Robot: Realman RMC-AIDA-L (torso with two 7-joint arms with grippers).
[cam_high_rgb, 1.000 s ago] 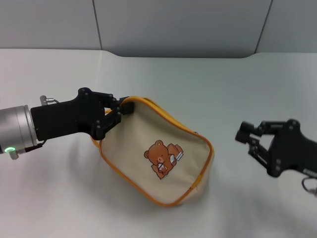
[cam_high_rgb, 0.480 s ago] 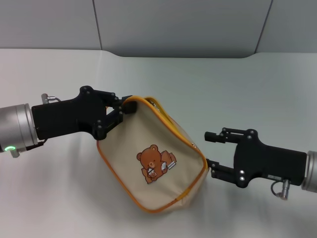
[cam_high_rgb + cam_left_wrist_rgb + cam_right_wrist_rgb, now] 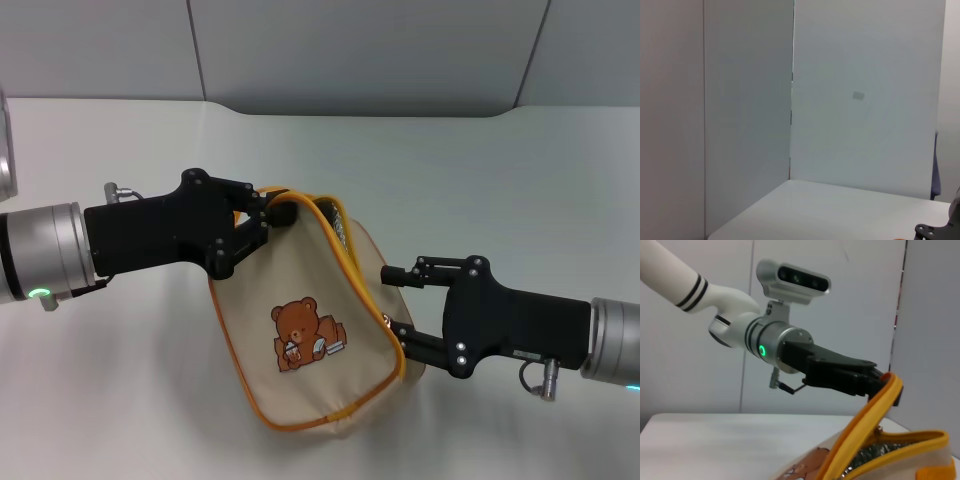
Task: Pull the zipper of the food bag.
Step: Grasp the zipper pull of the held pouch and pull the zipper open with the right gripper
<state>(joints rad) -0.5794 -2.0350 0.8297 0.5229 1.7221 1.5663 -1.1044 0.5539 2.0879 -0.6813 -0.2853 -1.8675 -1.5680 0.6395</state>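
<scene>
Zipper open and clearly visible.

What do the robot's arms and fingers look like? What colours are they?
Both arms end in chunky black blocks dotted with small screws. The left gripper and the right gripper have thin black fingers. Behind each block is a shiny silver cylinder. The left arm has a little green light, and in the right wrist view it turns white with black stripes farther up.

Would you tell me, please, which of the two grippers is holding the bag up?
The left gripper: it is shut on the orange strap at the top of the bag. The right gripper is open beside the bag's edge.
</scene>
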